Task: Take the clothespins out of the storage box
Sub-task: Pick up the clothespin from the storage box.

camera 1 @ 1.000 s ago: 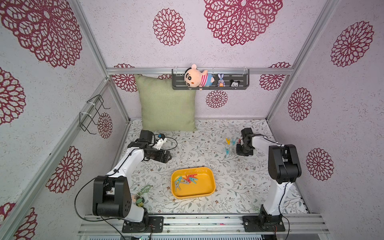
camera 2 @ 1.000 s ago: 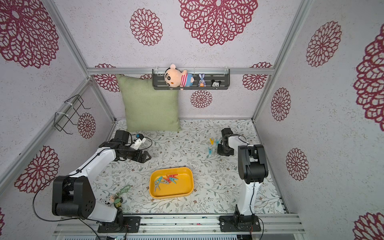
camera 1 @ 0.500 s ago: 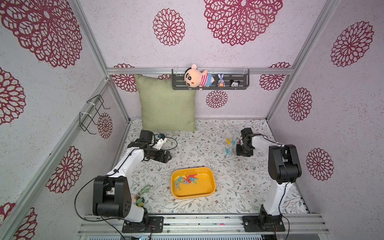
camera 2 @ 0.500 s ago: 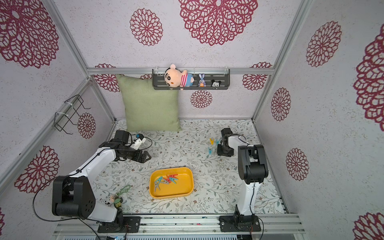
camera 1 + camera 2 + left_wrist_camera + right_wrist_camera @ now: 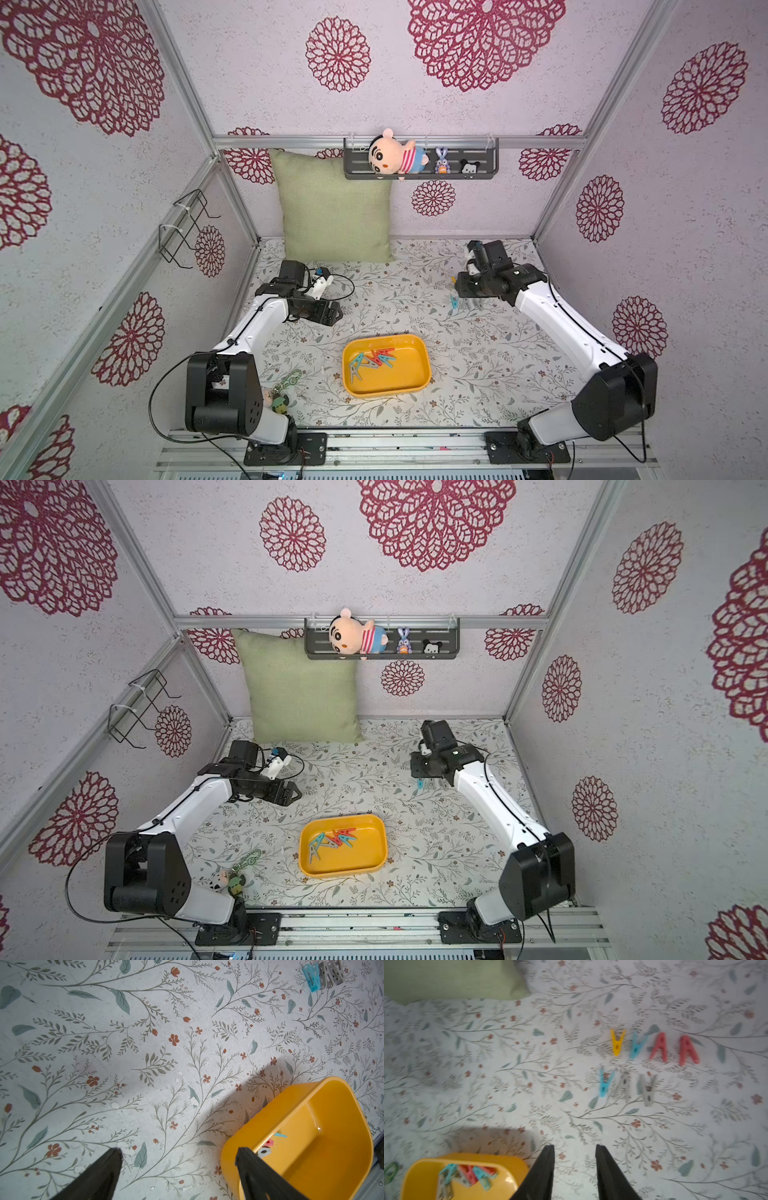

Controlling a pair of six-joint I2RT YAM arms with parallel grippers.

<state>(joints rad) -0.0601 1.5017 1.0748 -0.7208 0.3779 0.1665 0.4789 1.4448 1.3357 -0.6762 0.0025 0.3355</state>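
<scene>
Floral tabletop [image 5: 415,307] holds seven freed clothespins [image 5: 659,1047] near the right claw [image 5: 575,1146], parted and empty; left claw [image 5: 180,1149] gapes idle. Pegs [image 5: 372,360] tangled in the yellow storage box [image 5: 386,392] may lift together.

Bright even light; soft shadows; right wrist view motion-blurred.

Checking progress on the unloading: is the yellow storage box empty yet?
Not empty: several clothespins, red, teal and grey, lie piled inside the storage box.
</scene>
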